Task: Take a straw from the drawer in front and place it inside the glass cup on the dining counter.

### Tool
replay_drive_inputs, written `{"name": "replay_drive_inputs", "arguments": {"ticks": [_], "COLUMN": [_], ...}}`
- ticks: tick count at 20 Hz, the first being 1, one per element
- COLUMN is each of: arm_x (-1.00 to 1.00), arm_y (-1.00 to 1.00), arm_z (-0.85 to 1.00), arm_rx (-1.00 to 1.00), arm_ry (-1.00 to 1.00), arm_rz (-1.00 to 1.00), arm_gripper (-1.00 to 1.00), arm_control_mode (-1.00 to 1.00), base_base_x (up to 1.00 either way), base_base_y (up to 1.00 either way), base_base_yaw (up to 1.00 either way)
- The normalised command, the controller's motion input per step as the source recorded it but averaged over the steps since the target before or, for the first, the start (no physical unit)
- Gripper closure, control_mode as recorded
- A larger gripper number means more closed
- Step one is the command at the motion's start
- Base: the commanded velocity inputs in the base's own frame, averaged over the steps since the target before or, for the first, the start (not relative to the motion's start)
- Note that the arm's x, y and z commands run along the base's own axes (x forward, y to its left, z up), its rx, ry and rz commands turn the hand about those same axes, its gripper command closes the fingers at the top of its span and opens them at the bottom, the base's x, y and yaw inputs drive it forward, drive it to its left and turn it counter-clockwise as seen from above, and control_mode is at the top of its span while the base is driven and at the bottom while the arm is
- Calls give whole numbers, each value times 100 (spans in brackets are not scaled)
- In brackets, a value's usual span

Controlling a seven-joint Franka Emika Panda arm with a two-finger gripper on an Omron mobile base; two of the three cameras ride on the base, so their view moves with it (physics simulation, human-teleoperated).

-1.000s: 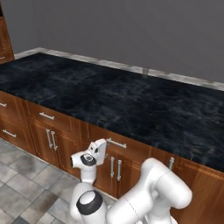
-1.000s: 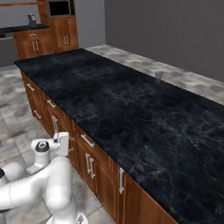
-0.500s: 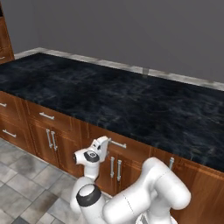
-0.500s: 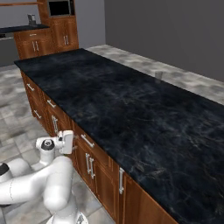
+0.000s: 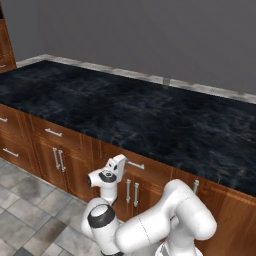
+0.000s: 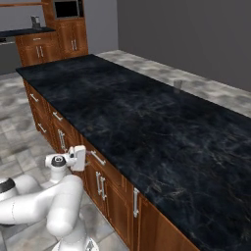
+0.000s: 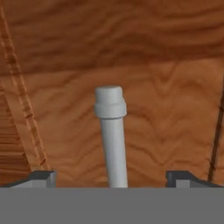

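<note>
A white robot arm reaches toward the front of the dining counter, a long island topped with black veined stone on a reddish wood base. The gripper stands wide open, its two dark fingertips set apart on either side of the silver bar handle of the drawer; the handle's capped end rises between them, with neither tip seen to touch it. The drawer front, warm grained wood, lies close ahead of the hand and sits shut, flush under the counter's front edge. From the left base view, the hand is level with the row of drawers just below the stone top, at the handle's left end, with cabinet doors and their vertical handles below. From the right base view, the hand meets the same drawer along the counter's near side. The glass cup stands small and greyish at the counter's far edge, well apart from the arm.
</note>
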Motion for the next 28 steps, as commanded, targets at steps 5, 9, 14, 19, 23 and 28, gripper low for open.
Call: {"name": "replay_drive_inputs", "arguments": {"ticks": [5,9,14,19,23,28], "arm_x": [13,16,15,19,22,25], "arm_y": [-1,-3,-5,-5,-7,-4], "arm_z": [-24,-28,-31,-33,-35,-36], "arm_rx": [-9,-9,-10,-10,-9,-11], "arm_ry": [-13,-10,-10,-9,-7,-8], "arm_rz": [0,0,0,0,0,0], "arm_gripper": [-100,-100,-100,-100,-100,-100], "arm_control_mode": [-100,-100,-100,-100,-100,-100], "base_base_x": [0,0,0,0,0,0], "base_base_y": [0,0,0,0,0,0], "base_base_yaw": [0,0,0,0,0,0]}}
